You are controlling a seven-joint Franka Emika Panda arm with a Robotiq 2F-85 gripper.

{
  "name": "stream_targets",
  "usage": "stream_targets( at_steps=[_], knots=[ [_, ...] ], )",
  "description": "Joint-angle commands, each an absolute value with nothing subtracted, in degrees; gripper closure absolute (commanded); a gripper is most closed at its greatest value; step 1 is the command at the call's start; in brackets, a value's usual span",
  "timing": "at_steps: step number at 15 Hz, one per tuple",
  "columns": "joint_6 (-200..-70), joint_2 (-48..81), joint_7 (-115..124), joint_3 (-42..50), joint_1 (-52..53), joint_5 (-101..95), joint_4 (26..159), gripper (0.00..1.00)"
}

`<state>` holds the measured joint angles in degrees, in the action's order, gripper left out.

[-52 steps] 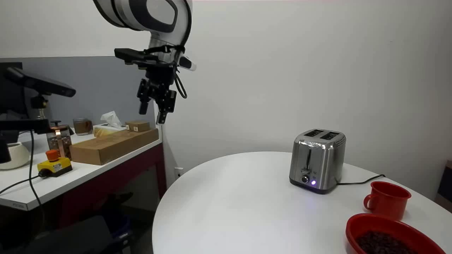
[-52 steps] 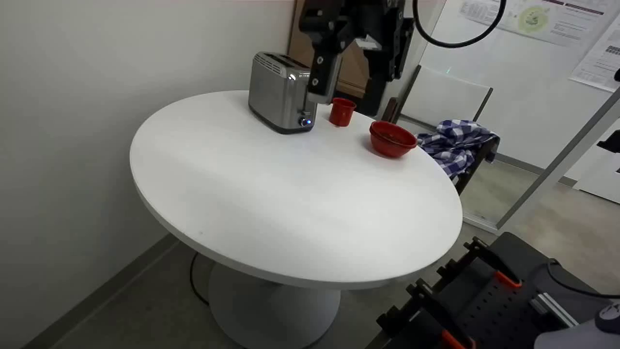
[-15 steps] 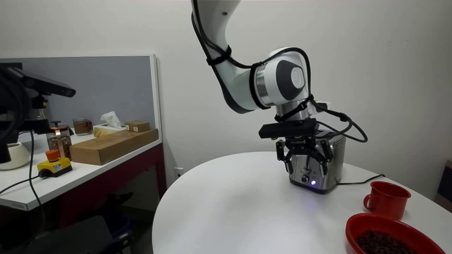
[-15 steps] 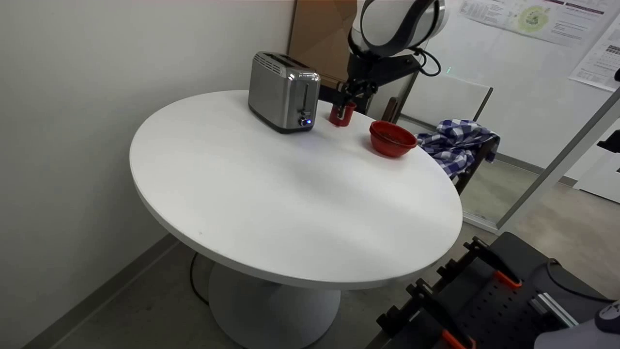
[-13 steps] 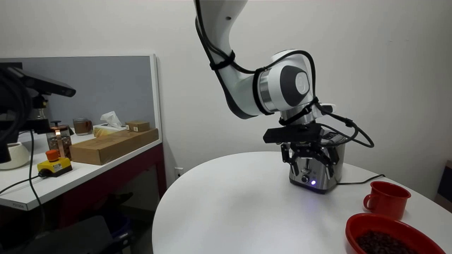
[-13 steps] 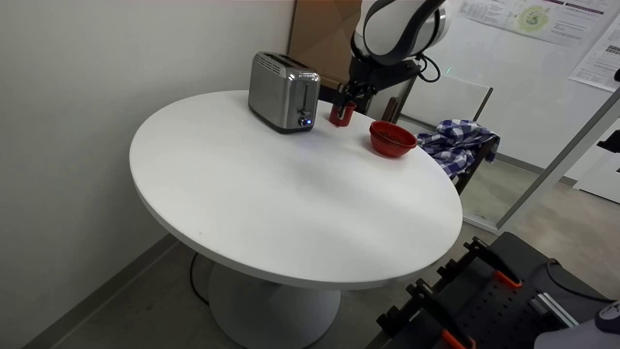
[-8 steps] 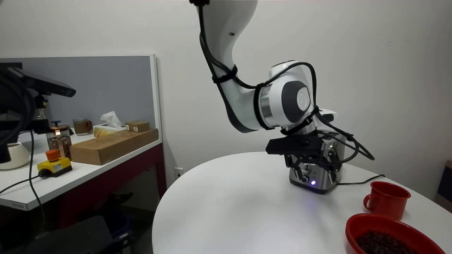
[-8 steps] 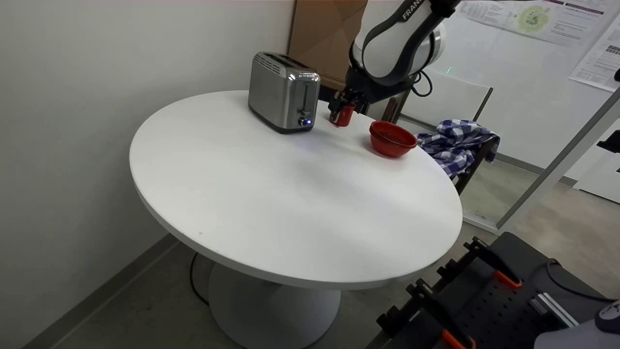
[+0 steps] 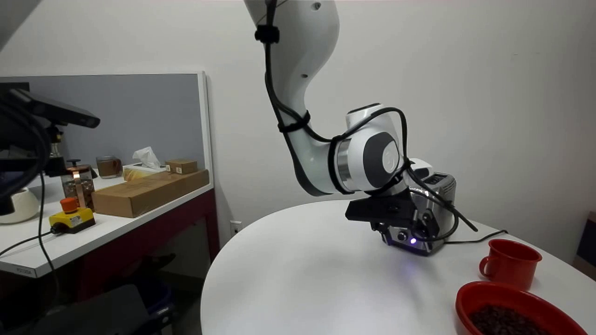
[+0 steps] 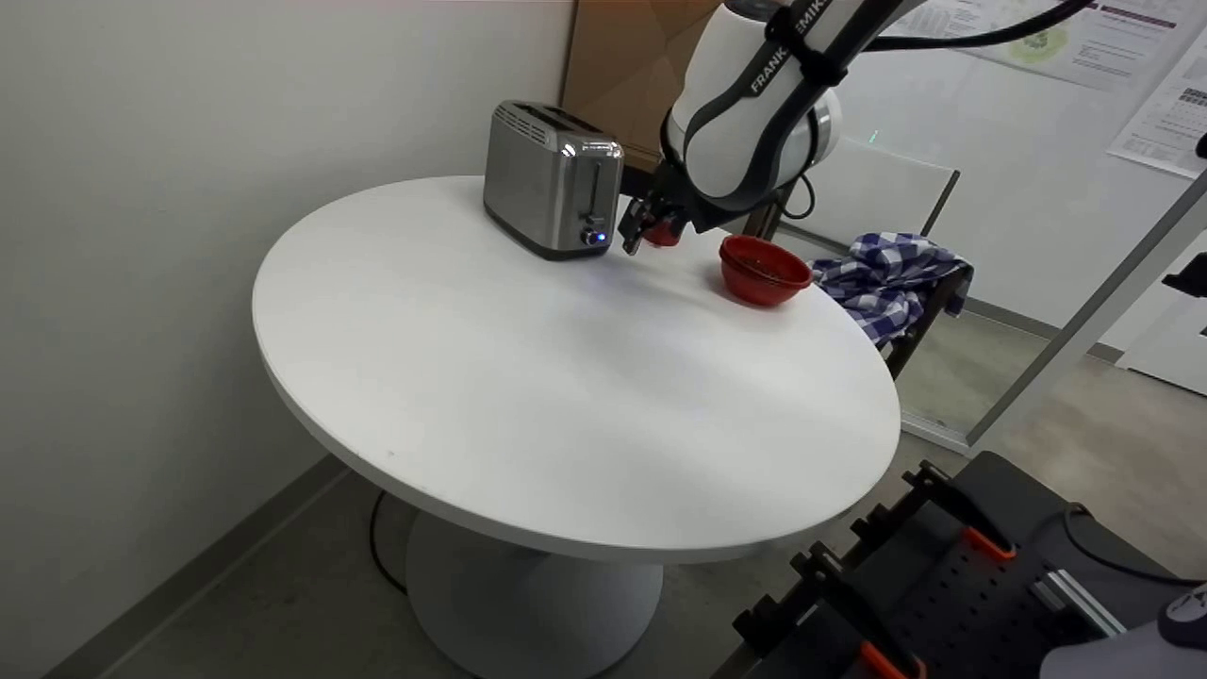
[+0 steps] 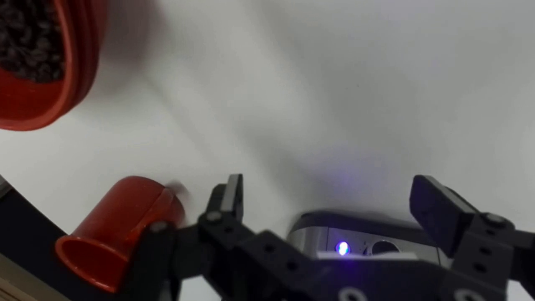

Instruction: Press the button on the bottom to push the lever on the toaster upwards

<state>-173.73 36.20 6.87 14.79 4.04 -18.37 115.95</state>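
The silver toaster [image 10: 533, 179] stands on the table in both exterior views [image 9: 447, 193]. A lit blue-violet button [image 10: 602, 238] glows low on its narrow face, beside a round knob [image 9: 402, 236]. The lever [image 10: 594, 219] sits low in its slot; it is hidden in the wrist view. In the wrist view my gripper [image 11: 328, 184] is open and empty, its fingers wide apart. The lit button [image 11: 342, 248] and the toaster's lower edge [image 11: 309, 238] show between them. My gripper [image 10: 632, 236] hangs low in front of that face, apart from it.
A red cup [image 11: 121, 221] lies close beside my gripper's finger in the wrist view and stands by the toaster [image 9: 512, 265]. A red bowl with dark beans [image 10: 764, 273] is nearby on the round white table [image 10: 471, 377]. A power cord [image 9: 479, 239] runs behind the toaster.
My arm has come from high up across to the toaster. In the last second my gripper has gone lower in front of its narrow face. The toaster, cup and bowl have not moved.
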Motion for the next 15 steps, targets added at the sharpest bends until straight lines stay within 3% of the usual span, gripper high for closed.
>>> stream_targets(
  at_steps=[1, 15],
  knots=[
    [-176.21, 39.82, 6.23, 16.54, 4.84, -15.34, 113.13, 0.00],
    [-182.87, 48.28, 5.26, 15.82, 3.12, -7.37, 104.50, 0.00]
  ],
)
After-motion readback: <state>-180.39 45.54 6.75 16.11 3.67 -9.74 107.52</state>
